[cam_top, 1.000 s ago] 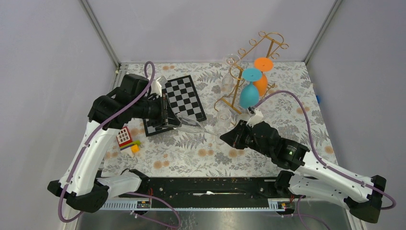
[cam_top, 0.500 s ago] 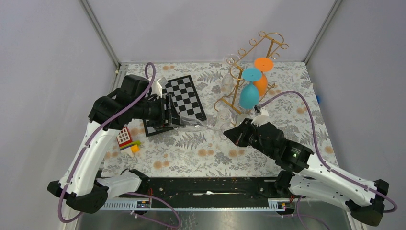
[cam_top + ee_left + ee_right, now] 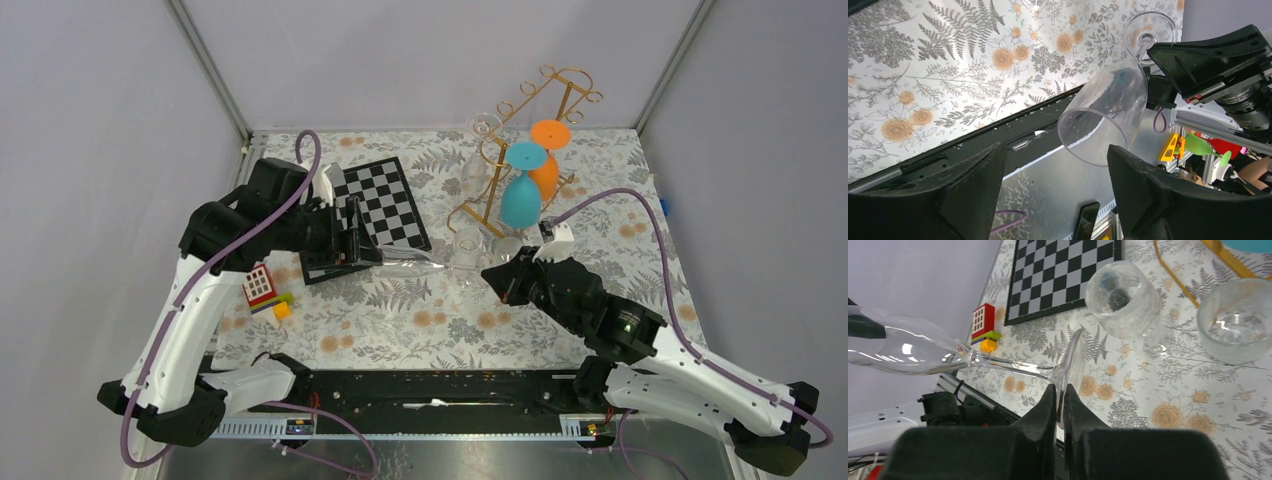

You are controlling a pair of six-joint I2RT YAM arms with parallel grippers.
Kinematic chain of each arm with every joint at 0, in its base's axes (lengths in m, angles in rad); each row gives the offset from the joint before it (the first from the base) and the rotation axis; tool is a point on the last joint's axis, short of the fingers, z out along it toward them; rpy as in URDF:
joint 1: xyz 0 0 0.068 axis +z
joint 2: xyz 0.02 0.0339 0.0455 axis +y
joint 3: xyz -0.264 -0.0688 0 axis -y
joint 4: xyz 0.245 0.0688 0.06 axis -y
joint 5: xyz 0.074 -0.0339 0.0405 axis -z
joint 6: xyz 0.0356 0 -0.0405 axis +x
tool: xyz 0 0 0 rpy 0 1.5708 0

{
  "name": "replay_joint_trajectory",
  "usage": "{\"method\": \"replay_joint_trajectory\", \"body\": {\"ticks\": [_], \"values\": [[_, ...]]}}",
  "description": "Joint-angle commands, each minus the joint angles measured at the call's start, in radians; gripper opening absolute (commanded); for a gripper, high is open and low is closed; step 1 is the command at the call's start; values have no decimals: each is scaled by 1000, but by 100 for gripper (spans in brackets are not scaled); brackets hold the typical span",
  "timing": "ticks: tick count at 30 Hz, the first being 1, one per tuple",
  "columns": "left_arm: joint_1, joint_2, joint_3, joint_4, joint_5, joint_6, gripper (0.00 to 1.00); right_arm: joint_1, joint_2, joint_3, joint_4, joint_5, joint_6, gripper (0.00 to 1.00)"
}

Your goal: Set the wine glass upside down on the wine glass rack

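My right gripper (image 3: 1059, 390) is clamped edge-on over the foot of the wine glass (image 3: 415, 262), which lies on its side in the air between my two arms, with its stem pointing back toward my left gripper (image 3: 1055, 150). That one stands spread wide, a finger on either side of the bowl, and from the wrist view neither looks to be touching. So the weight is on my right, I reckon, on a thin pinch of a slick disc: I should move slowly, twist gently, and tip the bowl down before going near the wine glass rack (image 3: 570, 100). The foot has to ride over the rails with the stem in the slot. A teal glass (image 3: 521, 195) and an orange glass (image 3: 547, 165) already hang on the side near me, so I should aim for a free rail. Below the route, a clear tumbler (image 3: 1120, 297) and a glass bowl (image 3: 1235, 320) sit near the rack's base, so I need to carry high. There is open room over the table (image 3: 400, 320) toward me. The chessboard (image 3: 385, 205) lies off to the left, out of the way.
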Motion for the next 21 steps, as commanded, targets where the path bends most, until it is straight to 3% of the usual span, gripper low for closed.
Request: {"method": "replay_joint_trajectory", "body": {"ticks": [1,6,12,21], "values": [[18,-31,69,0,-53,42,79,3,-25,60,5,74,-72,0],[35,-40,93,-4,-96,49,86,4,-45,74,-6,87,-184,0],[76,-67,89,34,-110,49,98,3,-60,128,-61,38,-444,0],[96,-144,44,147,-129,104,99,4,-119,137,-59,-251,-990,0]]}}
